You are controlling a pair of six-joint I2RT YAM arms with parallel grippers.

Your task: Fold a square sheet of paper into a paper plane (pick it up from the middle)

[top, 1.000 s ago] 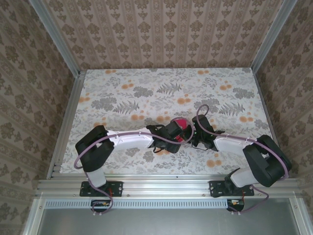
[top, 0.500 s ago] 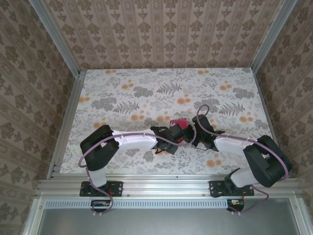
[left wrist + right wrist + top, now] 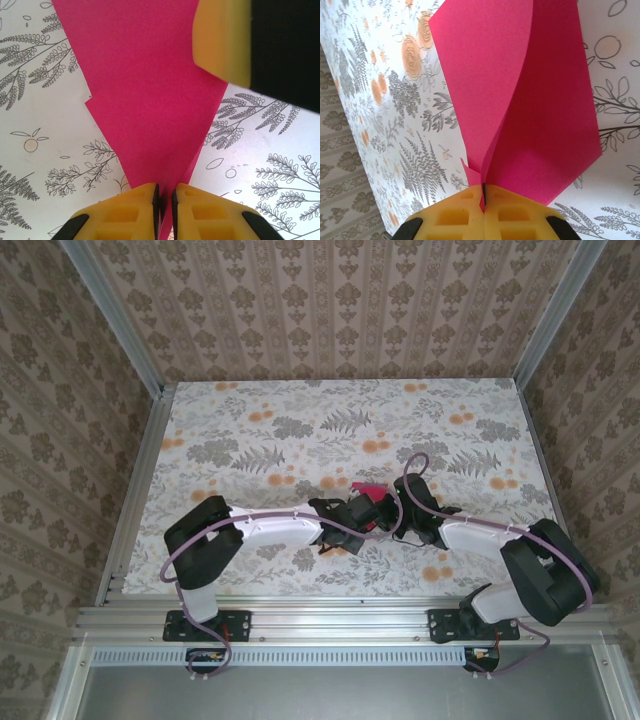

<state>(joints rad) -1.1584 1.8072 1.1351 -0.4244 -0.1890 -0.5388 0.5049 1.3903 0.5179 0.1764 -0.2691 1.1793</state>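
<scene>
Left wrist view: left fingers point(image 3: 130, 212) pinched shut on the pointed end of a creased magenta-pink paper sheet point(image 3: 145, 90) at bottom centre, with the sheet fanning up over the floral-print worktop point(image 3: 45, 150). Right wrist view: right fingers point(image 3: 455, 217) clamped together on the sheet's lower edge, bottom centre, one flap curling upward. Top external view: the sheet sits mid-frame between both arms' tips.

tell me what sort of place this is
Probably a purpose-built robot test booth, not a home: aluminium frame rails box in a floral-covered table, patterned wallpaper panels stand as walls, and a left arm and right arm are bolted at its edge.
</scene>
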